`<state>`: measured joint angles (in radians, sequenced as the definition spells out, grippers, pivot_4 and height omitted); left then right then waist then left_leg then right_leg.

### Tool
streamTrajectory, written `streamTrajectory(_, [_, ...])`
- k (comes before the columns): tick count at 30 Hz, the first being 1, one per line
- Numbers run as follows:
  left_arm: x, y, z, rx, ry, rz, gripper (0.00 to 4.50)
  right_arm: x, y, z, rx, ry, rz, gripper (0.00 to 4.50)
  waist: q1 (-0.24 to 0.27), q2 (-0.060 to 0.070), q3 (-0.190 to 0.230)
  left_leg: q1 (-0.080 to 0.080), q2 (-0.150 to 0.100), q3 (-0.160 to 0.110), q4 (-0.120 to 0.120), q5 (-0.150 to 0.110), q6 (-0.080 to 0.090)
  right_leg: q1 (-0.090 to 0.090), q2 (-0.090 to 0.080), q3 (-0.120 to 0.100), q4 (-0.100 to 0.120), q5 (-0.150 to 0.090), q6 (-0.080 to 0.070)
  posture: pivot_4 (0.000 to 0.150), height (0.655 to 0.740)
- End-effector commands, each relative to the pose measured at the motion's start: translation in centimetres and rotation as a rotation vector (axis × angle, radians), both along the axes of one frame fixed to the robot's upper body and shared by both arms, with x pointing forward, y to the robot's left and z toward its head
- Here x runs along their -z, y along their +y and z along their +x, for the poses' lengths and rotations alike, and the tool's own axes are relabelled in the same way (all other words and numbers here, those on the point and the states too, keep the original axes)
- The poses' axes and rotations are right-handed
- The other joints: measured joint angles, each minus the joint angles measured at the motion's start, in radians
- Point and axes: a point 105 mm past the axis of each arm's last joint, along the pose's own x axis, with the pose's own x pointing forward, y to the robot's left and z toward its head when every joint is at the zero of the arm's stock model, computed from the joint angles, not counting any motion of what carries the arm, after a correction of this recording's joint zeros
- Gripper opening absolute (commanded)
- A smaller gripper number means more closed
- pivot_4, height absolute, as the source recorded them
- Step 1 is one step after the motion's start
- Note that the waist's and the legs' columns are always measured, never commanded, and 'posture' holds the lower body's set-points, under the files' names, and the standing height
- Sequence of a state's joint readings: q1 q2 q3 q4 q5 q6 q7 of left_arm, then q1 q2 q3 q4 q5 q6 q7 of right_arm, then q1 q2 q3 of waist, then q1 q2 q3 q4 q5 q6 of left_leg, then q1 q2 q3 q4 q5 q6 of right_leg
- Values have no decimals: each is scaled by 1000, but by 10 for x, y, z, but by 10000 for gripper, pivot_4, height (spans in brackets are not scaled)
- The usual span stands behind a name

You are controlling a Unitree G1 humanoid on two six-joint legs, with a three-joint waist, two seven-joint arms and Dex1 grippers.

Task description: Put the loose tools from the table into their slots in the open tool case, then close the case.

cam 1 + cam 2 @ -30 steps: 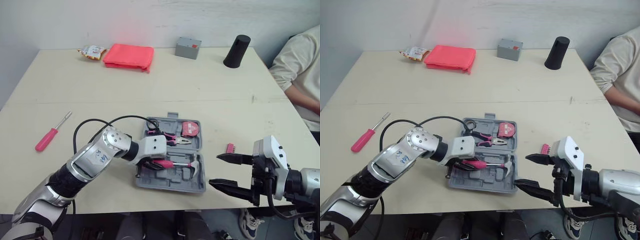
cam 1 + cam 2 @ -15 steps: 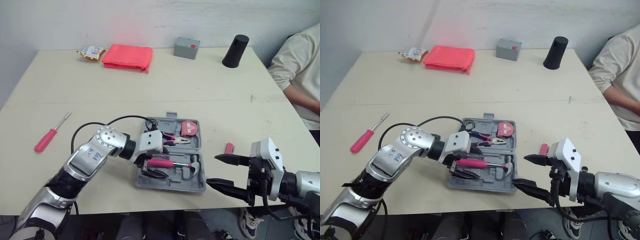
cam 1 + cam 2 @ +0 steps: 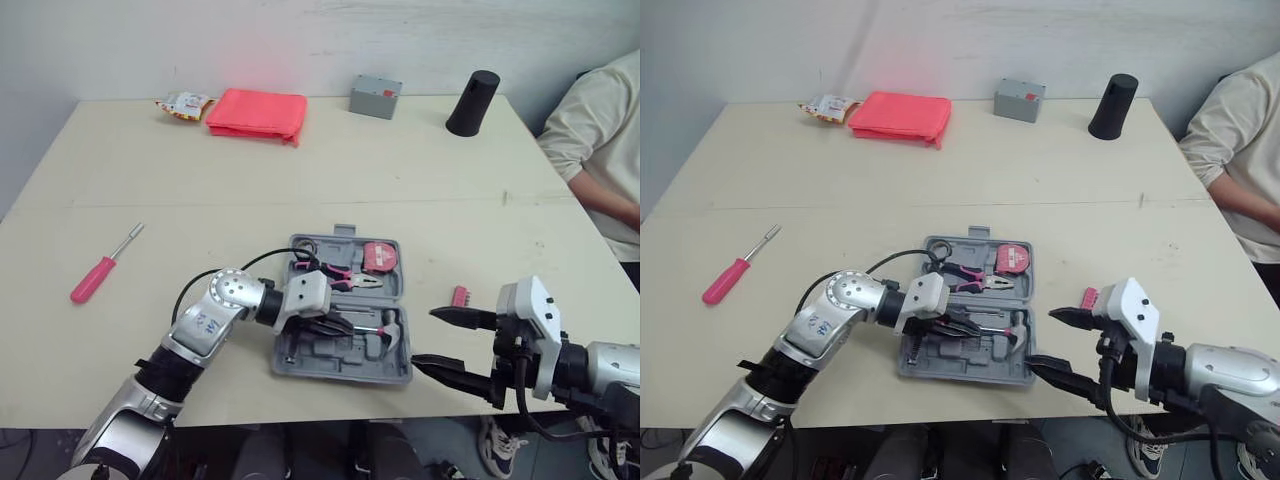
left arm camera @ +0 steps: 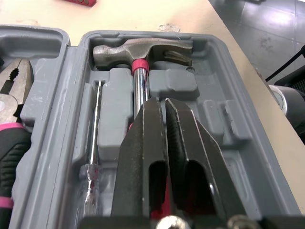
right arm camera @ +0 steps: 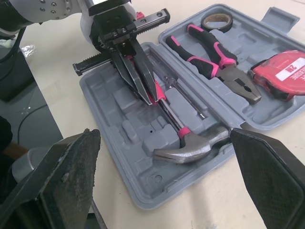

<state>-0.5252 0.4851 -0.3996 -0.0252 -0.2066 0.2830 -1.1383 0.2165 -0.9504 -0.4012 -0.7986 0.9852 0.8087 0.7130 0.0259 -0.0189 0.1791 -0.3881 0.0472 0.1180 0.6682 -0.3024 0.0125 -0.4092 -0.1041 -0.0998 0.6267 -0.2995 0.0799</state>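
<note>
Seating the hammer (image 5: 193, 149) looks to be the step in hand. The left gripper (image 4: 164, 102) is down inside the front half of the open tool case (image 3: 340, 373), fingers pinched together on the hammer's pink handle. The hammer lies along its moulded slot, steel head toward the case's right end. Whether the handle is pressed fully home under the fingers, I cannot tell. The rear half holds pliers (image 5: 217, 59) and a red tape measure (image 3: 379, 257).

The right gripper (image 3: 424, 338) hovers just inside the front edge of the table (image 3: 300, 170), right of the case. Its fingers are spread wide and hold nothing.

Loose on the table:
- a pink-handled screwdriver (image 3: 96, 276), well to the left of the case;
- a small pink bit holder (image 3: 460, 296), right of the case, near the right gripper.

Next move, as I judge it: the left fingers part and lift straight up, so the hammer is not dragged out of its slot. After that, the bit holder suits the right arm and the screwdriver the left. Closing the case comes last.
</note>
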Motion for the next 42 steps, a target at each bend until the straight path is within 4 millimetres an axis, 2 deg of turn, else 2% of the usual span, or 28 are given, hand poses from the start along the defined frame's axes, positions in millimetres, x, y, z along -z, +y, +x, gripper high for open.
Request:
streamTrajectory(1, [4, 2, -2, 8, -6, 25, 401, -8, 4, -3, -20, -47, -5, 45000, 0, 0, 0, 0, 0, 0, 0, 0, 0, 0, 0, -1, 0, 0, 0, 1500, 7400])
streamTrajectory(7, [-18, 1, -3, -18, 32, -85, 401, -7, 3, -5, -22, -48, -14, 45000, 0, 0, 0, 0, 0, 0, 0, 0, 0, 0, 0, -1, 0, 0, 0, 1500, 7400])
streamTrajectory(11, [-16, 6, -5, -24, 41, -65, 401, -7, 4, -6, -24, -47, -12, 45000, 0, 0, 0, 0, 0, 0, 0, 0, 0, 0, 0, -1, 0, 0, 0, 1500, 7400])
streamTrajectory(18, [12, 6, 13, -109, -8, 72, 401, -6, 5, -4, -23, -50, -9, 45000, 1, 0, 0, 0, 0, 0, 0, 0, 0, 0, -1, -2, 0, 0, 0, 1500, 7400])
streamTrajectory(23, [44, 15, 7, -89, -37, 233, 401, -6, 5, -4, -22, -50, -9, 45000, 1, 0, -4, 2, 0, 0, 0, 0, 1, 2, -1, -2, 0, 0, 0, 1500, 7400])
streamTrajectory(25, [48, 15, 5, -91, -29, 249, 401, -7, 7, -5, -25, -53, -6, 45000, 1, 0, -9, 3, 0, -1, 0, -3, 6, 4, -3, -2, 0, 0, 0, 1500, 7400])
streamTrajectory(32, [55, 15, -4, -45, -62, 285, 401, -12, 7, -5, -18, -53, 16, 45000, -1, -1, -15, 16, 2, -3, -3, -9, 7, 19, -8, -2, -5, -1, -2, 1500, 7400])
streamTrajectory(42, [81, 25, 6, -52, -127, 482, 401, -11, 7, -4, -2, -50, 17, 45000, 2, 0, -29, 21, 1, -5, -3, -10, 8, 26, -10, -3, -10, -1, -2, 1500, 7400])
